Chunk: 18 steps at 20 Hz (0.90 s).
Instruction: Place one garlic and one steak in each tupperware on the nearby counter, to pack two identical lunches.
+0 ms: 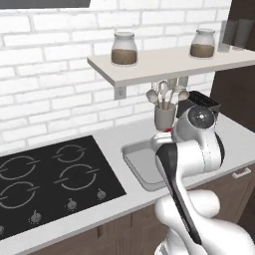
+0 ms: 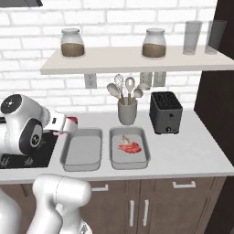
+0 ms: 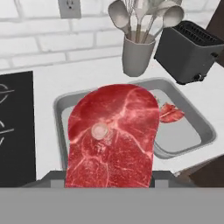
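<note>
My gripper (image 2: 68, 124) is shut on a large red steak (image 3: 113, 135) marbled with pale veins. It hangs over the far left corner of the left tupperware (image 2: 84, 151), a shallow grey tray that holds nothing. The fingers show on either side of the steak in the hand view. The right tupperware (image 2: 137, 159) sits beside it on the pale counter (image 2: 192, 151) and holds a second steak (image 2: 131, 147) with a whitish-pink garlic (image 2: 125, 138) at its far side. In the left base view the arm hides most of the right tray.
A grey utensil holder (image 2: 127, 112) with spoons stands behind the trays, and a black toaster (image 2: 165, 112) sits at the back right. The black hob (image 1: 50, 174) lies left of the trays. A wall shelf (image 2: 137, 61) above carries jars and glasses.
</note>
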Available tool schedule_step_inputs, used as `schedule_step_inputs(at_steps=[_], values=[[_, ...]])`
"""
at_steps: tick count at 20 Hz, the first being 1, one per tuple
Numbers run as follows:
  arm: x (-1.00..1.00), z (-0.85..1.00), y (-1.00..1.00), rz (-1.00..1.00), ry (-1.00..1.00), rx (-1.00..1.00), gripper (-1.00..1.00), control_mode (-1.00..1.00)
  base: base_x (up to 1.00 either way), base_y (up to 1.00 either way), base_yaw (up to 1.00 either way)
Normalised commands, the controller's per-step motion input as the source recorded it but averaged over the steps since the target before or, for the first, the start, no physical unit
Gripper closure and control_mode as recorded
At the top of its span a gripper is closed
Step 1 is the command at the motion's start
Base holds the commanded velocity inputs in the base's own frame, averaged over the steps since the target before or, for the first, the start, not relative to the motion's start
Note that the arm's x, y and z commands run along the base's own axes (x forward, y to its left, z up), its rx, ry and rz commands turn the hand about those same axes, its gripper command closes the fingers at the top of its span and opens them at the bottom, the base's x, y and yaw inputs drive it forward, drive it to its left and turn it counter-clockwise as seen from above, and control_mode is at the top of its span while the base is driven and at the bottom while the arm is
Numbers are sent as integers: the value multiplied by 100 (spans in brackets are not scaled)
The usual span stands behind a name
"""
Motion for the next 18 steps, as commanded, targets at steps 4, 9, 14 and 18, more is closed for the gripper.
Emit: schedule_step_inputs(at_steps=[4, 9, 14, 18], values=[[29, -71, 11, 0, 18, 13, 100, -100, 0, 0, 0], [58, -46, 0, -2, 1, 10, 100, -100, 0, 0, 0], [58, -41, 2, -3, 4, 1, 100, -100, 0, 0, 0], [56, -49, 13, 0, 19, 0, 100, -100, 0, 0, 0]])
